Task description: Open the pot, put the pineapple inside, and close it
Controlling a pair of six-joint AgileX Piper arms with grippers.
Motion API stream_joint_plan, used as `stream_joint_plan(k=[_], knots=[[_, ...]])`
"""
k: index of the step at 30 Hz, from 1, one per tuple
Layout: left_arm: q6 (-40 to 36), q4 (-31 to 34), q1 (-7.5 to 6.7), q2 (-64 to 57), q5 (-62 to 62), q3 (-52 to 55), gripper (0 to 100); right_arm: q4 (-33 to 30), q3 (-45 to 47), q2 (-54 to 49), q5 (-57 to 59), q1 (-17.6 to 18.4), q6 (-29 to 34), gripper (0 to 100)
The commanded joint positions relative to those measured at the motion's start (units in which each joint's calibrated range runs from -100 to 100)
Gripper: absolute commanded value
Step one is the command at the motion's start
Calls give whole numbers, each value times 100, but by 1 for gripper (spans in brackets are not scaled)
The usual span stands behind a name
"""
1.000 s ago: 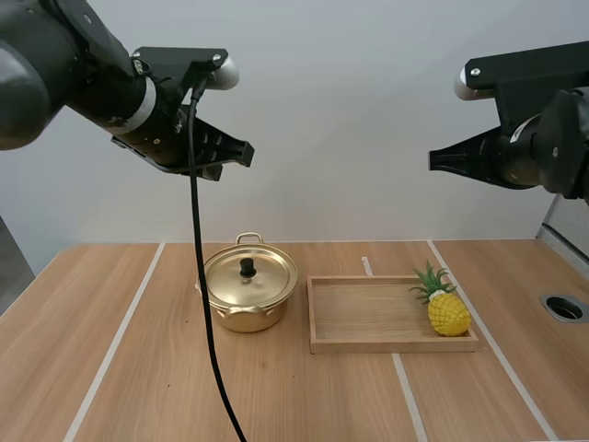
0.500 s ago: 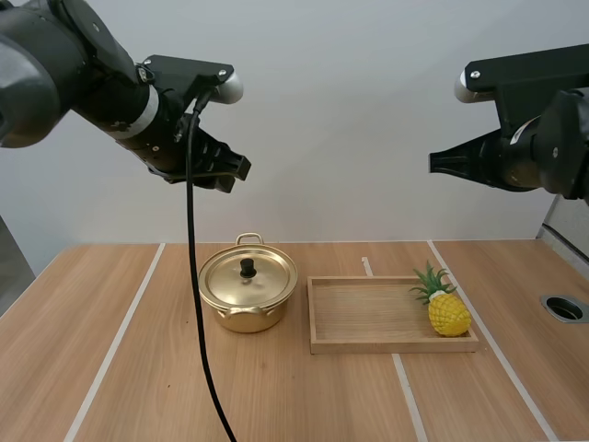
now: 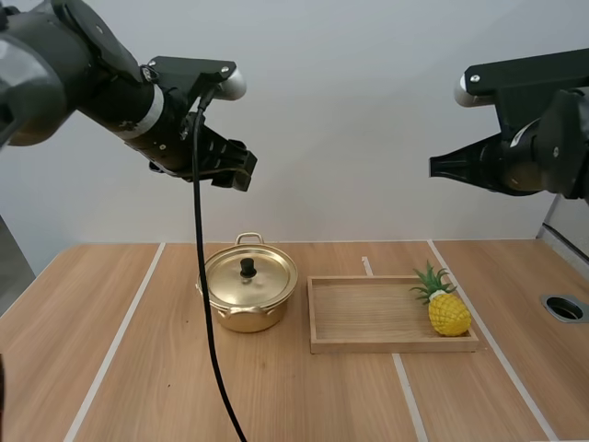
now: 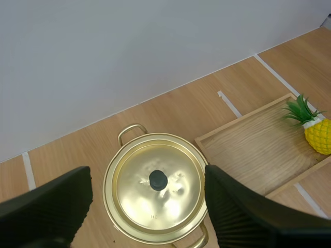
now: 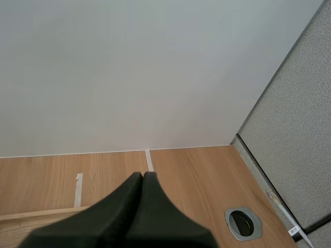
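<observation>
A golden pot [image 3: 248, 293] with its lid on and a black knob [image 3: 248, 267] stands on the table left of a wooden tray [image 3: 368, 347]. A yellow pineapple [image 3: 447, 311] with green leaves lies at the tray's right end. My left gripper [image 3: 241, 170] hangs high above the pot, open. In the left wrist view its fingers [image 4: 57, 199] stand wide apart on either side of the lidded pot [image 4: 170, 199], with the pineapple [image 4: 318, 135] and the tray [image 4: 253, 150] beyond. My right gripper [image 3: 433, 167] hovers high over the table's right side, shut into one dark wedge [image 5: 143, 175].
White tape lines run across the wooden table. A round metal hole [image 3: 563, 308] sits near the right edge, beside a grey panel [image 5: 295, 129]. Bare wood lies in front of the pot and the tray.
My left gripper has stayed wide open and has shifted slightly right above the pot. The right arm, pot and pineapple have not moved.
</observation>
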Motion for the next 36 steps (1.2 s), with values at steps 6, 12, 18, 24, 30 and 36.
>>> stream_joint_plan(k=[6,12,18,24,30,36], knots=[[131,-290,-19,1033,-518,556,100,6,-67,-22,217,-26,-45,0],[515,-592,-19,1589,-795,812,100,47,-67,-22,276,-26,-45,0],[765,-684,-43,2079,-850,851,100,61,-67,-22,276,-26,-45,0],[765,-621,-285,2406,-980,865,100,72,-67,-22,276,-26,-45,0],[765,-499,-408,2585,-1457,865,100,59,-67,-22,332,-26,-183,0],[765,-311,-408,2714,-1715,865,100,59,-67,-22,424,-26,-192,0]])
